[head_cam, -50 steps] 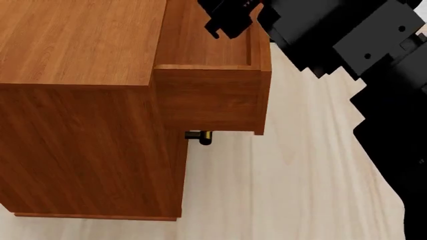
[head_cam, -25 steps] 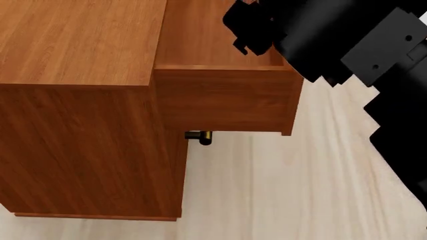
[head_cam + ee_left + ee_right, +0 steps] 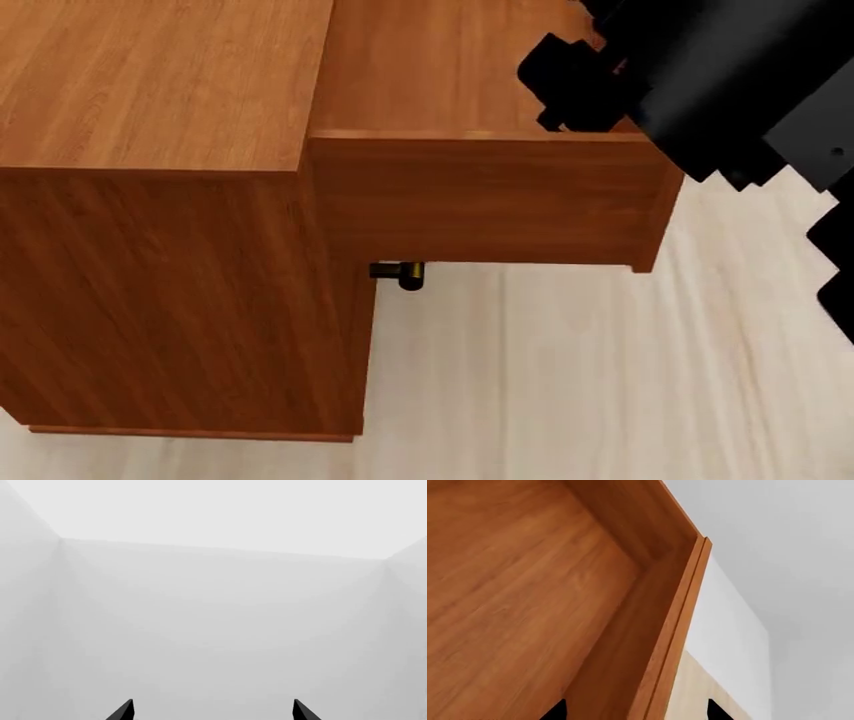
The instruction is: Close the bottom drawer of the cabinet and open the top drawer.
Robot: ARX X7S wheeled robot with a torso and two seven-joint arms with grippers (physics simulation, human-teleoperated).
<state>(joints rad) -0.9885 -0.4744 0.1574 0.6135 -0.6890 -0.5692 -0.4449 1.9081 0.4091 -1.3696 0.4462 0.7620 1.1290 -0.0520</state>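
The cabinet (image 3: 160, 80) fills the left of the head view, seen from above and from its side. The top drawer (image 3: 481, 200) stands pulled far out to the right, its inside bare. My right gripper (image 3: 574, 90) is at the drawer's front wall. In the right wrist view my right gripper (image 3: 635, 712) has its jaws apart, one fingertip inside the top drawer (image 3: 527, 580) and one outside its front panel. My left gripper (image 3: 212, 711) is open and empty, facing bare grey walls. The bottom drawer is hidden.
A brass handle end (image 3: 400, 273) sticks out under the open top drawer; I cannot tell which lower drawer it belongs to. Pale wooden floor (image 3: 561, 380) lies in front of the cabinet. My black right arm (image 3: 761, 90) covers the upper right.
The top drawer has slid further out to the right, and my right gripper has moved right with its front wall.
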